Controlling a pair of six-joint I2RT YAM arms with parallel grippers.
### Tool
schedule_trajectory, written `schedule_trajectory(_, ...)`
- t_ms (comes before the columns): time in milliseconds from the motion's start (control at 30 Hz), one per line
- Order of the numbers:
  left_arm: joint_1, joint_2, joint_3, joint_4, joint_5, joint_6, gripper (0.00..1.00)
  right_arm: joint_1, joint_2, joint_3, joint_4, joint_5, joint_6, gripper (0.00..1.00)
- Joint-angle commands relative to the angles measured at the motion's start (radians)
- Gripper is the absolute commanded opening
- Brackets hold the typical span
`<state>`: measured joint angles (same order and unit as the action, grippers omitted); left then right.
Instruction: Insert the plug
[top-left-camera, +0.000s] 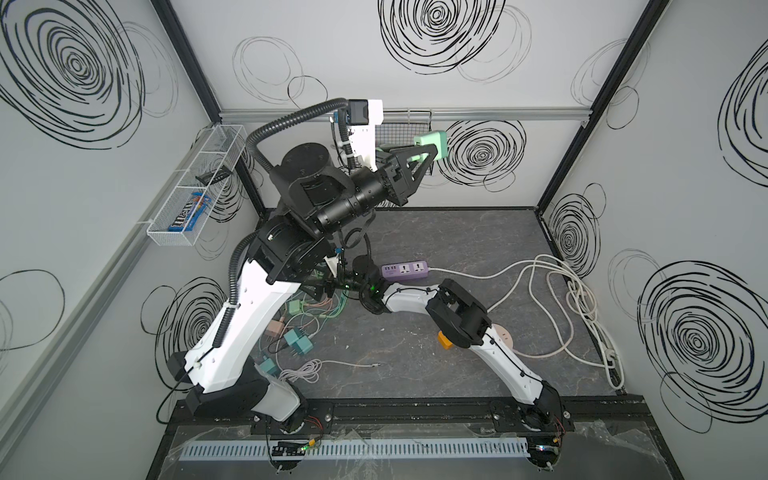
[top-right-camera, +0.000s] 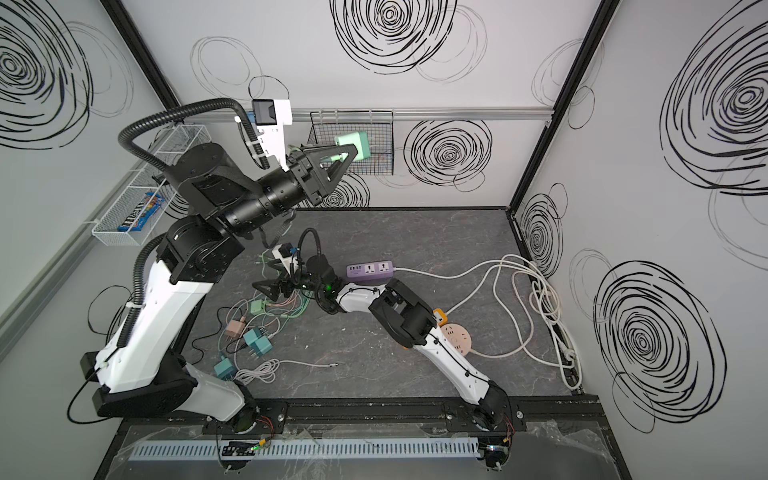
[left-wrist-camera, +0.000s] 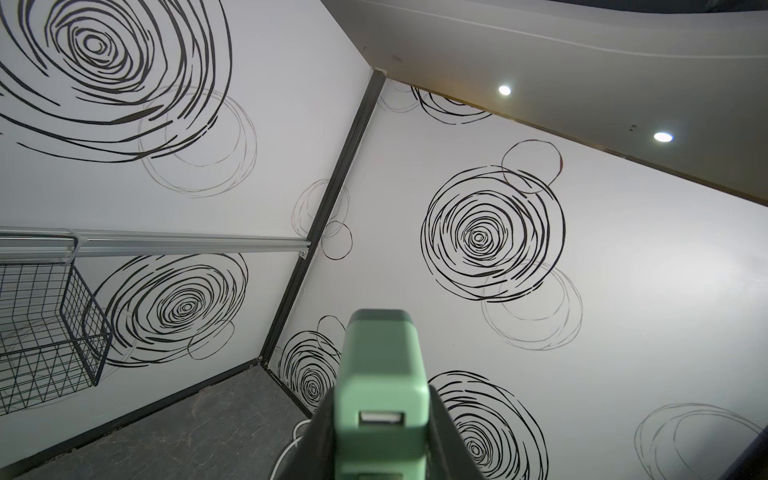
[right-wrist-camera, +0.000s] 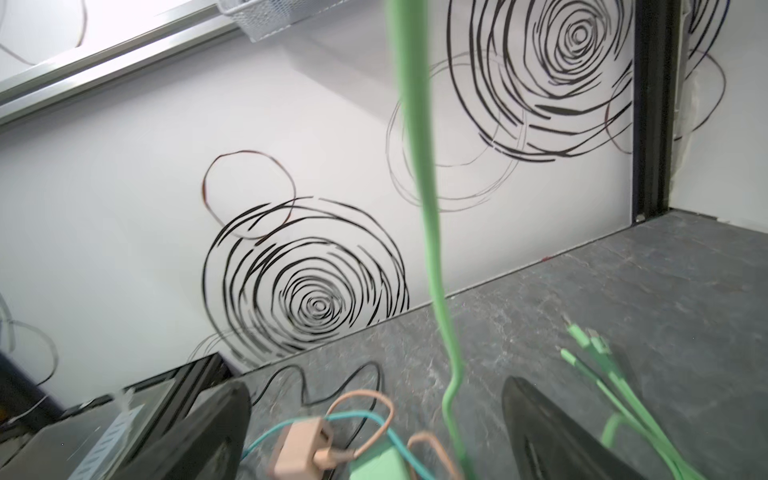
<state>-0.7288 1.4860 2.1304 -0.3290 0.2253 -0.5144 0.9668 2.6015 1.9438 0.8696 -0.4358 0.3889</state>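
A mint-green plug (top-left-camera: 435, 142) (top-right-camera: 354, 143) is held high in the air near the back wall, with my left gripper (top-left-camera: 428, 151) (top-right-camera: 347, 154) shut on its sides. The left wrist view shows the plug (left-wrist-camera: 380, 374) end-on with a USB port facing the camera. The purple power strip (top-left-camera: 405, 270) (top-right-camera: 370, 269) lies on the grey table. My right gripper (top-right-camera: 270, 284) (right-wrist-camera: 374, 415) stands open low over a pile of plugs and cables. A green cable (right-wrist-camera: 419, 166) rises between its fingers, unclamped.
Teal plugs (top-right-camera: 257, 343), a beige plug (right-wrist-camera: 299, 449) and tangled thin cables lie at the left. White cords (top-left-camera: 561, 291) loop along the right wall, near a round socket (top-right-camera: 455, 338). A black wire basket (left-wrist-camera: 50, 332) hangs on the back wall and a white one (top-left-camera: 199, 183) on the left wall.
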Motion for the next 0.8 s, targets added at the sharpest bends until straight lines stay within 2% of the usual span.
schedule_trajectory(0, 0.023, -0.051, -0.008, 0.055, 0.054, -0.049, 0.0, 0.011, 0.126, 0.267, -0.139, 0.107, 0.061, 0.94)
schedule_trajectory(67, 0.034, -0.069, -0.025, 0.052, 0.06, -0.056, 0.0, 0.012, 0.198, 0.389, -0.172, 0.165, 0.072, 0.86)
schedule_trajectory(133, 0.049, -0.089, -0.047, 0.046, 0.049, -0.053, 0.0, 0.008, 0.206, 0.383, -0.144, 0.181, 0.076, 0.66)
schedule_trajectory(200, 0.083, -0.114, -0.081, 0.049, 0.047, -0.061, 0.0, 0.003, 0.187, 0.376, -0.165, 0.137, 0.024, 0.42)
schedule_trajectory(233, 0.102, -0.125, -0.098, 0.058, 0.053, -0.069, 0.0, 0.001, 0.172, 0.367, -0.168, 0.115, 0.009, 0.33)
schedule_trajectory(300, 0.142, -0.15, -0.153, 0.08, 0.065, -0.081, 0.0, -0.011, 0.126, 0.318, -0.121, 0.062, 0.006, 0.16)
schedule_trajectory(367, 0.162, -0.162, -0.172, 0.063, 0.011, -0.054, 0.0, -0.027, 0.049, 0.231, -0.07, 0.01, 0.01, 0.04)
schedule_trajectory(467, 0.166, -0.155, -0.147, 0.02, -0.066, 0.012, 0.0, -0.053, -0.112, 0.057, -0.023, -0.067, -0.041, 0.0)
schedule_trajectory(600, 0.171, -0.132, -0.147, -0.018, -0.133, 0.056, 0.0, -0.102, -0.327, -0.123, -0.053, -0.152, -0.048, 0.0)
schedule_trajectory(767, 0.182, -0.212, -0.337, 0.098, -0.274, 0.056, 0.0, -0.17, -0.525, -0.284, -0.082, -0.171, -0.043, 0.0)
